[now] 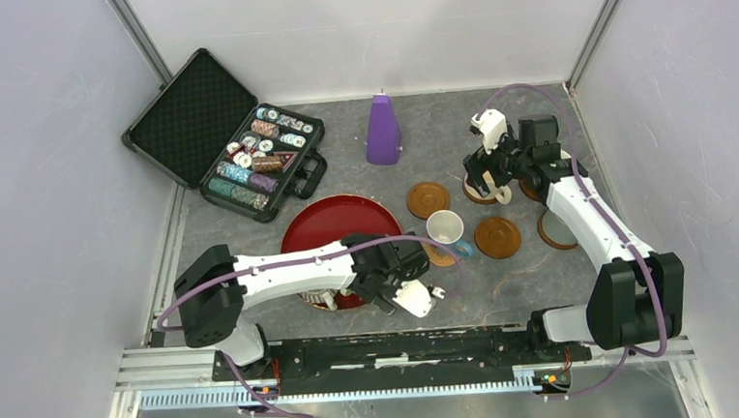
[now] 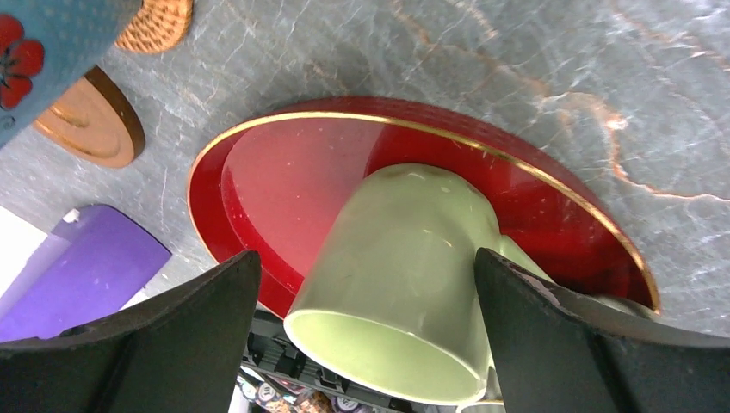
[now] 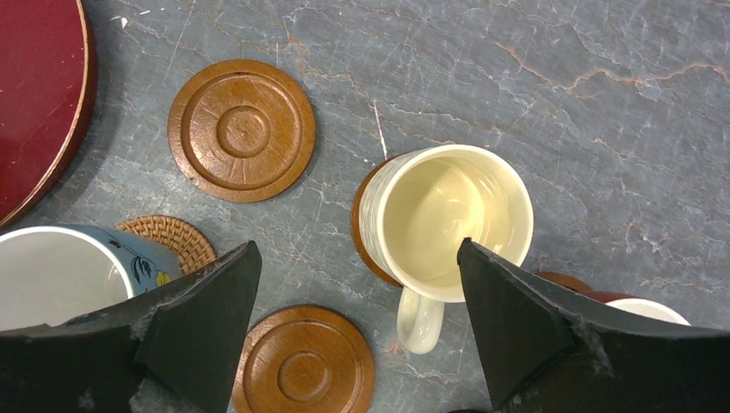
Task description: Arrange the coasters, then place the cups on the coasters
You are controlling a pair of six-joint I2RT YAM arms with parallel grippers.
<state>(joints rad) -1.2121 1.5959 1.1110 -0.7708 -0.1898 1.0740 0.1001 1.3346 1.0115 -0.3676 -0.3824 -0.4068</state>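
Straddling the green mug (image 2: 413,241) wide open, holding nothing, the left gripper (image 2: 366,258) was not closing on it.

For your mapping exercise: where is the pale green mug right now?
In the left wrist view, the pale green mug sits on the red tray, on the robot's left side, between the open left pincer's fingers.

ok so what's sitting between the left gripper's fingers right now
The pale green mug, on the red tray, sits between the fingers of the open left gripper. The left wrist view shows it; in the top view the arm hides it.
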